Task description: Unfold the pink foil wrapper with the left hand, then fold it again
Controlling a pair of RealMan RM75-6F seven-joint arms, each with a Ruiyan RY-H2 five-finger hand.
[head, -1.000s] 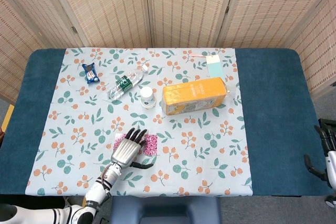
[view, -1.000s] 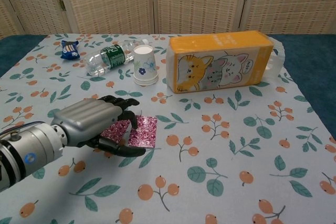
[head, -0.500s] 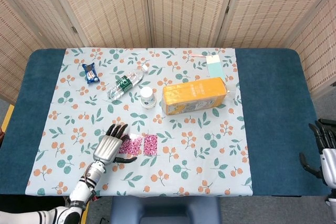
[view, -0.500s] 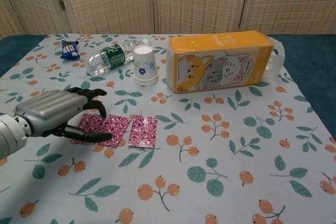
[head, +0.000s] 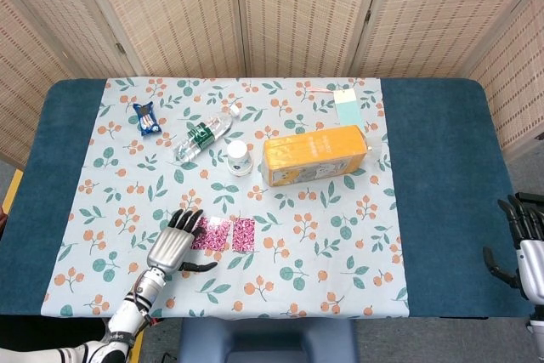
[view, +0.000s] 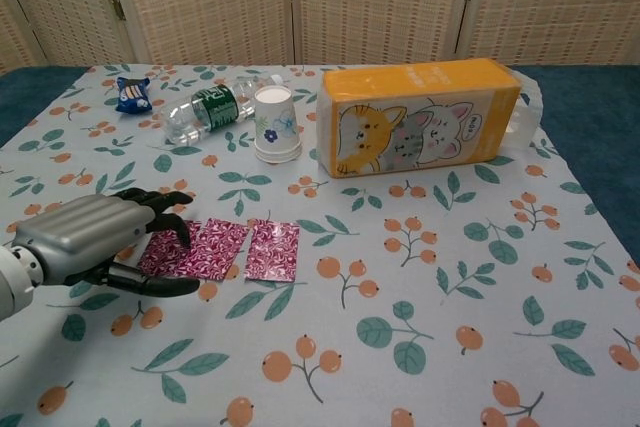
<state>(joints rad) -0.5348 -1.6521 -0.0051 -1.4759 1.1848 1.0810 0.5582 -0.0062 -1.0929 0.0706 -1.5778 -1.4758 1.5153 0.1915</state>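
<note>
The pink foil wrapper [view: 232, 247] lies spread flat in three panels on the floral cloth; in the head view the pink foil wrapper [head: 228, 234] sits near the front middle. My left hand [view: 98, 238] hovers over its left end with fingers apart, fingertips at the leftmost panel and thumb stretched along its near edge, gripping nothing. The head view shows the left hand [head: 176, 243] just left of the foil. My right hand [head: 525, 242] hangs at the far right table edge, fingers apart and empty.
An orange tissue box [view: 420, 129], a paper cup [view: 275, 124], a lying water bottle [view: 212, 106] and a blue snack packet [view: 131, 93] stand behind the foil. A tag card [head: 347, 108] lies at the back right.
My left hand slid left, and the foil went from mostly covered to lying fully spread in three panels. The right hand barely moved.
</note>
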